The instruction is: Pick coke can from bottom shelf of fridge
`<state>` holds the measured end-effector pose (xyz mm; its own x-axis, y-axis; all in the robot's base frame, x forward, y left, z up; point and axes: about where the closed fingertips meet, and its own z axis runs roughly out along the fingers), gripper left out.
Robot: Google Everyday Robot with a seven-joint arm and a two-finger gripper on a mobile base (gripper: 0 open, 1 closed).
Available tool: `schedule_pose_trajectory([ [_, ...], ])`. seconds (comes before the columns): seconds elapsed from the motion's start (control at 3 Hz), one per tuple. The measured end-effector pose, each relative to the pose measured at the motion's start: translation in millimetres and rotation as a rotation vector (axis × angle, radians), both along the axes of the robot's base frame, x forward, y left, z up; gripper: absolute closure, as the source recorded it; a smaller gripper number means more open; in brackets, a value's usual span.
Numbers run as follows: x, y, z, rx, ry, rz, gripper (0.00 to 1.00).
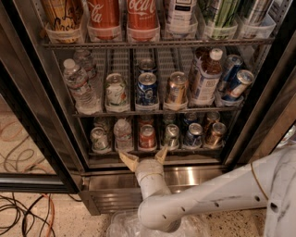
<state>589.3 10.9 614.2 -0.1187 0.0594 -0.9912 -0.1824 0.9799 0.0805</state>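
Observation:
The fridge point(41, 139) stands open with wire racks. On the bottom shelf point(157, 151) the coke can point(147, 137), short and red with a silver top, stands in the front row, third from the left. My gripper point(144, 157) is just in front of and below it, at the shelf's front rail. Its two tan fingers point(129, 160) are spread open, empty, pointing at the can. The white arm point(217, 194) comes in from the lower right.
Beside the coke can stand a small bottle point(122, 134), a green-white can point(99, 139), a silver can point(171, 136), a blue can point(193, 135) and a copper-brown can point(215, 134). The middle rack holds bottles and cans; tall Coca-Cola containers point(141, 14) sit above. Cables point(23, 213) lie on the floor, left.

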Motion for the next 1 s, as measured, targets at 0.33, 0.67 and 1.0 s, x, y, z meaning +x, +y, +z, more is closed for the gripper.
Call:
schedule_pose_trajectory([
  [0.33,1.1,-4.7,0.5,-0.005,-0.015,-0.022,0.03],
  [0.67,2.9,-5.3,-0.2,-0.006,-0.023,-0.027,0.10],
  [1.0,6.6,-1.0,-1.8,-0.005,-0.031,-0.015,0.23],
])
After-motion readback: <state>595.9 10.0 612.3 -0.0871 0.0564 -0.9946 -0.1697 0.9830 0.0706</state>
